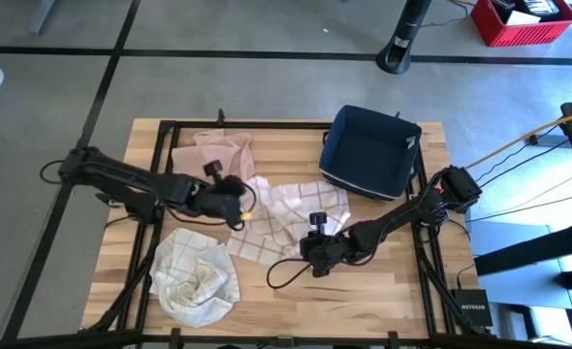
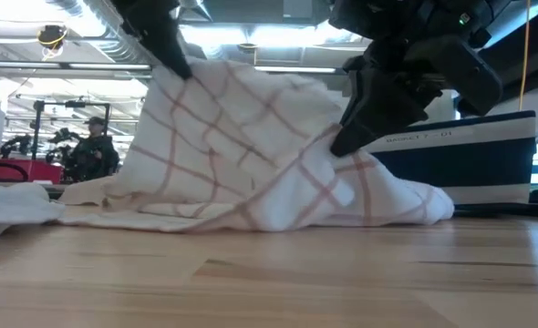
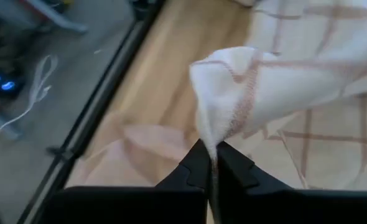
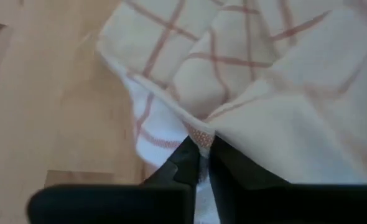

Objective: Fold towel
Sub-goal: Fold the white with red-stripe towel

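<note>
Pinching one red-check towel (image 1: 291,215): left gripper (image 1: 244,208) & right gripper (image 1: 317,249) jaws both clamped; 3 cloths total.

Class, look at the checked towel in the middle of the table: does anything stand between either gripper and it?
No. The left gripper and the right gripper are each shut on an edge of the checked towel, so nothing visible separates them.

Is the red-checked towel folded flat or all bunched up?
Bunched up, not folded: the red-checked towel sits rumpled, tented off the table where the left pincer pinches its edge.
</note>
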